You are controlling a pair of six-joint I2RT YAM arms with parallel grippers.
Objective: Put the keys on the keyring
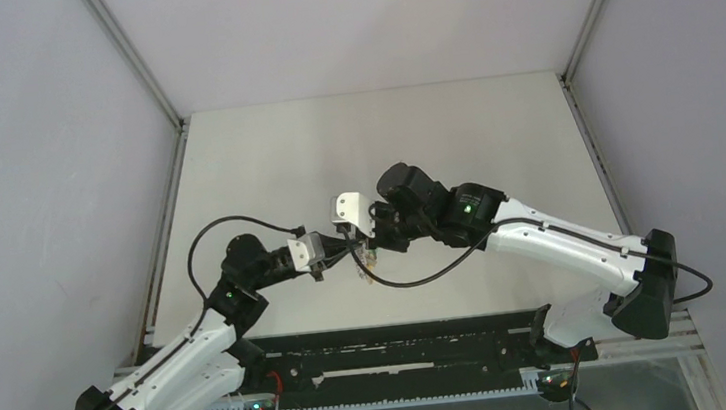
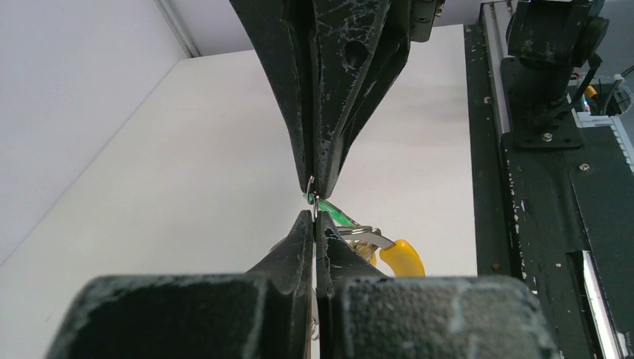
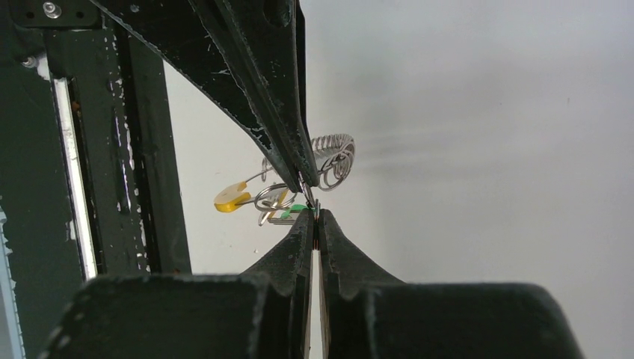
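Both clenched on keyring (image 3: pixel 335 158) — left fingers (image 2: pixel 301 250), right fingers (image 3: pixel 297 250) tip to tip, keys (image 3: pixel 232 198) dangling, table (image 2: pixel 187 187) below

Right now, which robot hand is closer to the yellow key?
Left. The yellow key hangs beside the left gripper; the right gripper only meets it tip to tip, slightly farther off.

High rear overview; two close, opposed wrist views, keys (image 2: pixel 400 254) common to both.
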